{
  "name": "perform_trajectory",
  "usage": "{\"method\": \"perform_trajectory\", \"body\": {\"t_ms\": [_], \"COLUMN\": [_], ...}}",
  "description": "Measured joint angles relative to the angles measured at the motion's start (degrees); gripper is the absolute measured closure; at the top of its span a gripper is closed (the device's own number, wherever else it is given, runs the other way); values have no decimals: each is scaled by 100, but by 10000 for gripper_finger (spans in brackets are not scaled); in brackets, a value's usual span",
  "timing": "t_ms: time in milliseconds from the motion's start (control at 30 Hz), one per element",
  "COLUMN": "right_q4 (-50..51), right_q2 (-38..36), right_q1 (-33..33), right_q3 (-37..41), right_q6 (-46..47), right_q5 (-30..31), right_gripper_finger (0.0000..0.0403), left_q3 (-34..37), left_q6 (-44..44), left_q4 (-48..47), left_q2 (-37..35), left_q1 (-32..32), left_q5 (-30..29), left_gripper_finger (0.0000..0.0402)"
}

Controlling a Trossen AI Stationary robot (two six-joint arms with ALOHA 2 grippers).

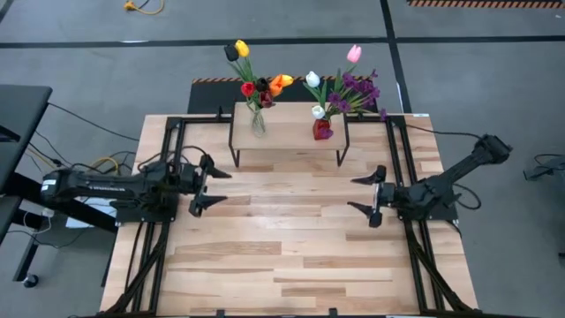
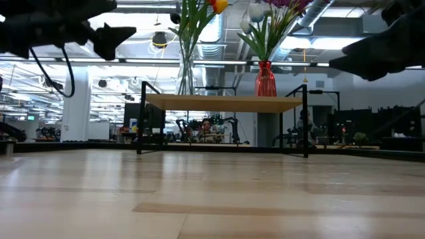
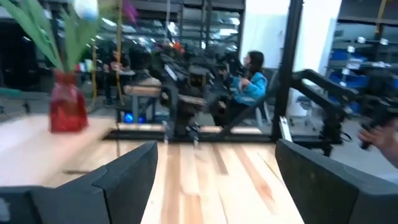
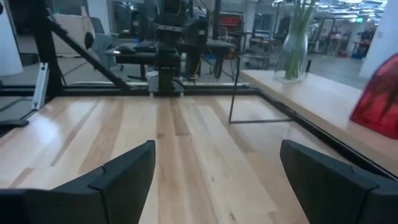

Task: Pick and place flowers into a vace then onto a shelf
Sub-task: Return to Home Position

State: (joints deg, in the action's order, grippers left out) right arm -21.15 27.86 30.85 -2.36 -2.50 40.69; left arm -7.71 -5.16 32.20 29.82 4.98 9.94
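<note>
Two vases up on the shelf point(image 1: 287, 132), both pincers open and empty.
Left pincer point(image 1: 222, 186) hovers over the left side of the bench point(image 1: 291, 256), fingers spread wide with nothing between them, and the right pincer point(image 1: 352, 194) mirrors it on the right, jaws apart too. Beyond them the flowers point(image 1: 265, 88) are split. The clear vase point(image 1: 257, 121) near the shelf's left end holds yellow, red, orange and dark tulips. The red vase point(image 1: 322, 130) toward the right end holds white and pink tulips plus purple sprigs. Both vases stand upright, well apart.
</note>
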Motion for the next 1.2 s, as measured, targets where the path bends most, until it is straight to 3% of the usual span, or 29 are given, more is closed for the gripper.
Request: {"method": "perform_trajectory", "body": {"t_ms": [233,400,600,967,1200], "right_q4": [2201,2425,2444,2441,2440], "right_q2": [-1987,-2766,-2482,-2146,-2147], "right_q1": [0,26,16,13,13], "right_q3": [-1,-41,-47,-45,-42], "right_q6": [191,-223,-613,481,555], "right_q5": [-13,-228,-294,-290,-291], "right_gripper_finger": [68,68,68,68,68], "left_q3": [706,702,712,722,728], "left_q6": [-25,142,173,-274,-260], "left_q4": [889,754,418,357,-328], "left_q2": [14,24,27,26,27], "left_q1": [-468,-680,-692,-692,-692], "left_q5": [-34,-110,-343,-623,-625], "left_gripper_finger": [87,87,87,87,87]}}
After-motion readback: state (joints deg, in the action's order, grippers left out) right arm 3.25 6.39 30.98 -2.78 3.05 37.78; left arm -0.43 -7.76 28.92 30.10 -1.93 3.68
